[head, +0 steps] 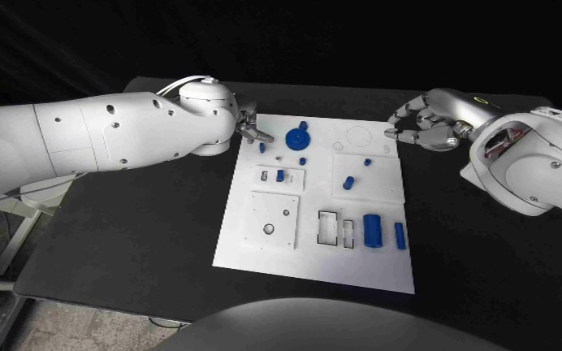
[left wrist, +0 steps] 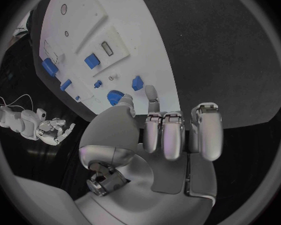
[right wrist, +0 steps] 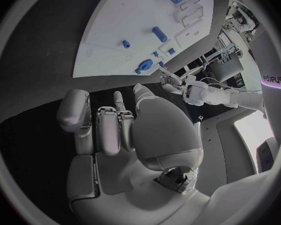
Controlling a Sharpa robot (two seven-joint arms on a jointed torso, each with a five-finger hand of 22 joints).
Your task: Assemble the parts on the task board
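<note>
Left hand (head: 248,126) curled, empty, above task board (head: 314,266) at ten o'clock; right hand (head: 427,128) curled, empty, at two o'clock. Fingers' curl plain from wrists.

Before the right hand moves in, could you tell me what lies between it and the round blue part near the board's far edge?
In the head view, between the right hand and the round blue part lies bare white task board bearing a faint circular outline.

One bit of lettering is showing: pale letters reading roughly "SHARPA" on the robot's own body, in the right wrist view, too distorted to be sure. Nothing readable is appearing on the task board (head: 264,241).
</note>
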